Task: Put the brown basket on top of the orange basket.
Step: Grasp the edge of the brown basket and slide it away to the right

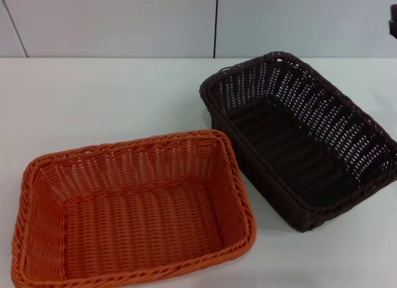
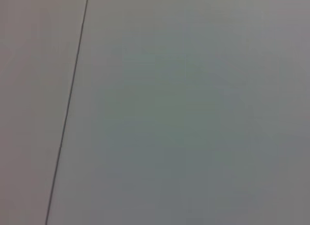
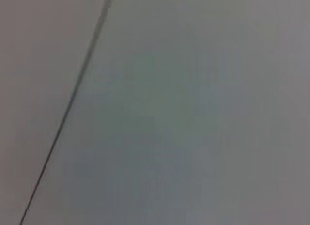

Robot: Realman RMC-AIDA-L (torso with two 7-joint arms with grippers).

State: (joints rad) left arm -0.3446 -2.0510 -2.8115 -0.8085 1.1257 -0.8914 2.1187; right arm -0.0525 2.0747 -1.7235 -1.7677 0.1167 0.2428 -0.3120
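The orange basket [image 1: 133, 210] stands on the white table at the front left in the head view, open side up and empty. The brown basket [image 1: 301, 136] stands on the table to its right and a little farther back, also upright and empty; its far left corner is close beside the orange basket's far right corner. Neither gripper's fingers show in any view. A small dark part [image 1: 393, 21] shows at the far right edge of the head view. Both wrist views show only a pale flat surface with a thin dark seam.
The white table [image 1: 93, 95] stretches behind and left of the baskets. A pale wall with a vertical dark seam [image 1: 216, 24] rises behind the table. The same kind of seam shows in the left wrist view [image 2: 68, 108] and the right wrist view [image 3: 63, 123].
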